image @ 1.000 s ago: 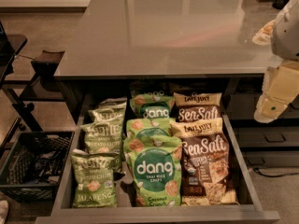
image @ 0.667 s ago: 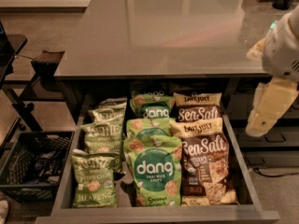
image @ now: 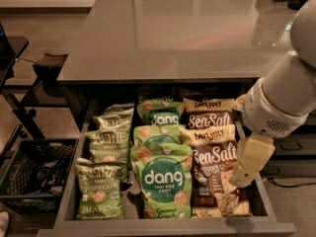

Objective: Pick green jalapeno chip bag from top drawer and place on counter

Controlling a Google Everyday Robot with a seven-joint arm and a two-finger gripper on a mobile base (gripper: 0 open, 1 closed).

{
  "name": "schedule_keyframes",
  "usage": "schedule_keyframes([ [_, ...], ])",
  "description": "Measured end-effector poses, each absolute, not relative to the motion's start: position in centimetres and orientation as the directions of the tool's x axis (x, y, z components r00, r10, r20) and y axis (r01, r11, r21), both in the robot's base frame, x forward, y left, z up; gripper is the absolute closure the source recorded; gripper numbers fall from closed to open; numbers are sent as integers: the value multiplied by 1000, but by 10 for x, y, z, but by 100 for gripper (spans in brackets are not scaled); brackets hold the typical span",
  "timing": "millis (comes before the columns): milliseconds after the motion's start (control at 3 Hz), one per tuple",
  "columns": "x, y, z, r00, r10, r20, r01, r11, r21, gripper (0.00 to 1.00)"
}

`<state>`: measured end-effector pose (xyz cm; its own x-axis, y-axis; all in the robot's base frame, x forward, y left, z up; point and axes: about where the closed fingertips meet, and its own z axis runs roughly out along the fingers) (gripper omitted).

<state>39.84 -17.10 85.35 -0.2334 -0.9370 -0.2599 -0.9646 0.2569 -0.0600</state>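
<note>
The top drawer (image: 168, 228) is pulled open below the grey counter (image: 173, 28). Its left column holds three olive-green jalapeno chip bags: the front one (image: 98, 196), one behind it (image: 108, 144) and one at the back (image: 116, 113). My gripper (image: 249, 162) hangs from the white arm (image: 281, 100) over the drawer's right side. It is just above the front Sea Salt bag (image: 213, 174), far to the right of the jalapeno bags. It holds nothing that I can see.
Bright green dang bags (image: 163, 181) fill the middle column and brown Sea Salt bags (image: 210, 117) the right one. A black wire crate (image: 34, 174) stands on the floor to the left of the drawer. A dark stand (image: 47, 65) is behind it.
My arm has swung left and down from the right edge of the view. The gripper has come from beside the drawer to over its right column. The bags have not moved.
</note>
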Motion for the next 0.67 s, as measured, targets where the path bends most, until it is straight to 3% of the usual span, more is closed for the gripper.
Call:
schedule_keyframes([
  [333, 396, -170, 850, -233, -938, -257, -965, 255, -54, 0],
  [667, 387, -135, 852, -184, -927, -327, -971, 222, -83, 0],
])
